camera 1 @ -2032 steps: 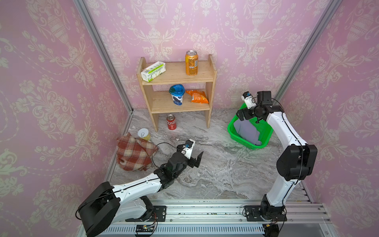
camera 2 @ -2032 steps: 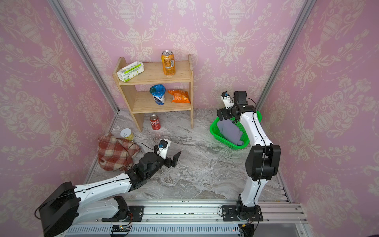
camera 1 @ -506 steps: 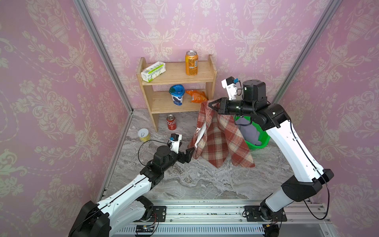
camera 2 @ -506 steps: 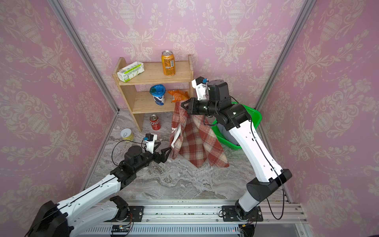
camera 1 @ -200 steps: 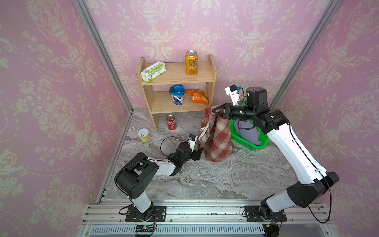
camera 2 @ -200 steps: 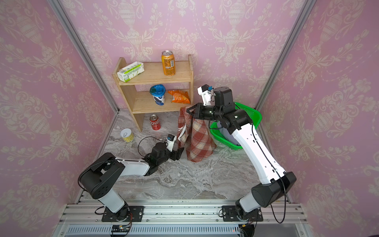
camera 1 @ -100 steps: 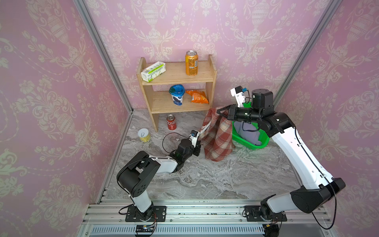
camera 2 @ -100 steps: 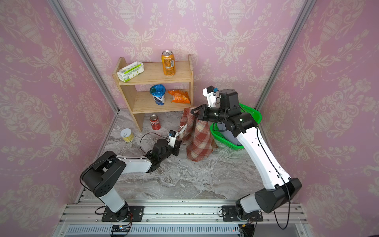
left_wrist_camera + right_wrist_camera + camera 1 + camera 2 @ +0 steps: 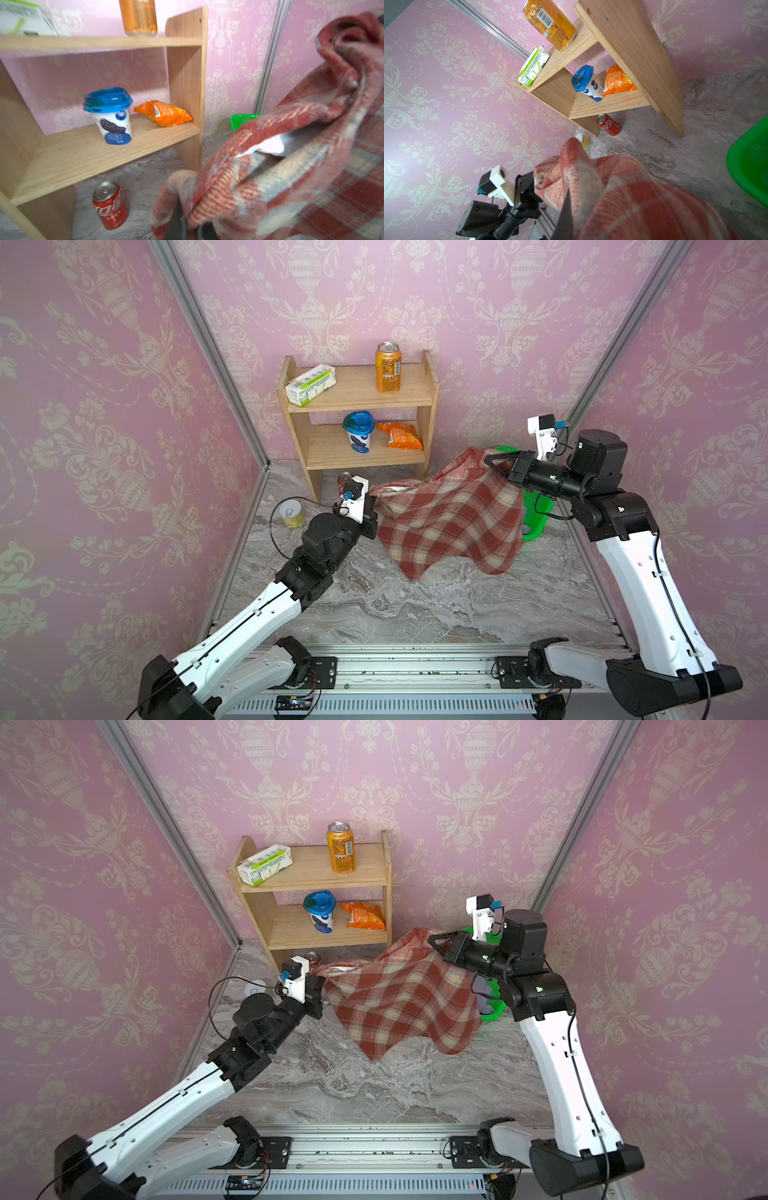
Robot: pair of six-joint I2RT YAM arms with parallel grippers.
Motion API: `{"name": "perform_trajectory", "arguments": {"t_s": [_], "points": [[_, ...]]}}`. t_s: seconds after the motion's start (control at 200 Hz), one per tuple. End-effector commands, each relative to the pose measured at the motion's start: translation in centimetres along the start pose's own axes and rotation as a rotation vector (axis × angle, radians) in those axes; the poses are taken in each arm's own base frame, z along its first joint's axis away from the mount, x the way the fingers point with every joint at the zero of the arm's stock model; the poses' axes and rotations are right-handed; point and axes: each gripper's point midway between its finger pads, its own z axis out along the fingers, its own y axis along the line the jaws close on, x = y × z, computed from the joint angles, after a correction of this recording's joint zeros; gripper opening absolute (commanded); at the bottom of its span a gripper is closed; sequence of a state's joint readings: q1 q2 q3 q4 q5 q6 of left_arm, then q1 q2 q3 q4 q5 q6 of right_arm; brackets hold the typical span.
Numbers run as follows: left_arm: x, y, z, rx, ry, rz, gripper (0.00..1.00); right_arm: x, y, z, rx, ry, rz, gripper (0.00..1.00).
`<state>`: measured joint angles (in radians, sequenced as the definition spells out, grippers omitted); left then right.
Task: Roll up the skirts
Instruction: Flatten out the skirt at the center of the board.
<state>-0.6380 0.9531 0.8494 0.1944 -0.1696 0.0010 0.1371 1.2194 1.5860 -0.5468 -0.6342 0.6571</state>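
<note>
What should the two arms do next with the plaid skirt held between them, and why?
Probably lower the plaid skirt flat onto the table: the left gripper and right gripper are each shut on its top edge, and it hangs spread between them, unrolled.

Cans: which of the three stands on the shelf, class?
The tall orange can, upright on the shelf's top board; the red cola can and the yellow tin stand on the floor.

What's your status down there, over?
Left jaws, right jaws: both shut on plaid skirt, held spread between them. Lavender skirt in green basket, behind. Red can near left jaws.
</note>
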Motion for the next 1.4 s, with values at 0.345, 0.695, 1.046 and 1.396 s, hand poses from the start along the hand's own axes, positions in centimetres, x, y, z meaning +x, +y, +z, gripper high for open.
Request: {"name": "perform_trajectory", "arguments": {"t_s": [0.345, 0.695, 1.046, 1.396], "points": [[-6.7, 4.0, 3.4, -0.175, 0.022, 0.245, 0.00, -4.0, -1.1, 6.2, -0.155, -0.004, 0.066, 0.00], [-13.3, 5.8, 1.6, -0.225, -0.030, 0.278, 0.00, -5.9, 1.7, 6.6, -0.248, 0.020, -0.014, 0.00], [4.9, 7.1, -7.8, -0.273, 0.100, -0.204, 0.18, 13.4, -7.1, 3.9, -0.084, 0.212, 0.034, 0.07], [9.4, 5.4, -9.4, -0.179, 0.119, -0.392, 0.52, 20.3, -11.9, -2.4, 0.105, 0.102, 0.092, 0.95]]}}
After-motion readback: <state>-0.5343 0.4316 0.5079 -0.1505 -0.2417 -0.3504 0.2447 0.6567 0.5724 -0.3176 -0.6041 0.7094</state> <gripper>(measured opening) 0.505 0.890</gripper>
